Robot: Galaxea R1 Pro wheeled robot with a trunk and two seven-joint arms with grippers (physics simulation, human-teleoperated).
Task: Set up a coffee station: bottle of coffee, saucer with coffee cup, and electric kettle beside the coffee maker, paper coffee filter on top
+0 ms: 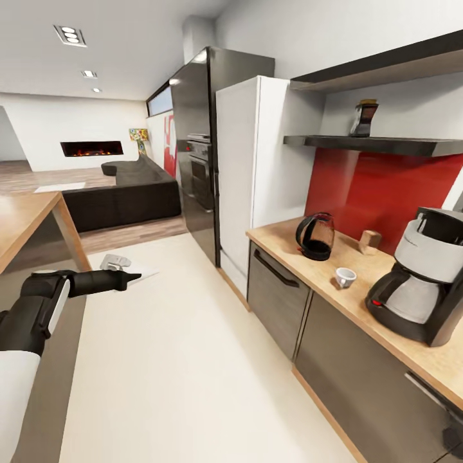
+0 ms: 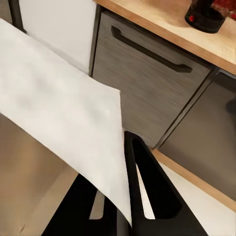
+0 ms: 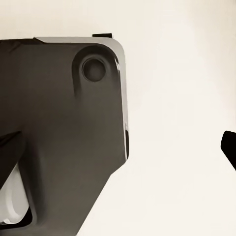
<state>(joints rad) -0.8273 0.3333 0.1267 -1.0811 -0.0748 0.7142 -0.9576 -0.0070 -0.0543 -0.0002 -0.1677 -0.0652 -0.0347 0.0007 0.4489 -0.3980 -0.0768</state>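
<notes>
My left gripper (image 1: 133, 278) is shut on the paper coffee filter (image 2: 64, 113), a thin white sheet pinched between its black fingers (image 2: 147, 182), low over the floor left of the cabinets. On the kitchen countertop (image 1: 292, 254) stand the electric kettle (image 1: 316, 236), the small white coffee cup (image 1: 345, 277) and the coffee maker (image 1: 424, 283) at the right. The bottle of coffee (image 1: 364, 118) stands on the kitchen shelf (image 1: 386, 145) above the red wall panel. The kettle's base (image 2: 206, 17) also shows in the left wrist view. The saucer is out of view.
A white fridge (image 1: 257, 167) stands at the counter's far end, with a dark oven column behind it. The wooden island bar (image 1: 26, 218) is at the left. A small wooden block (image 1: 369, 241) sits by the red panel. Pale floor (image 1: 193, 360) lies between. The right wrist view looks down on my dark base (image 3: 64, 132).
</notes>
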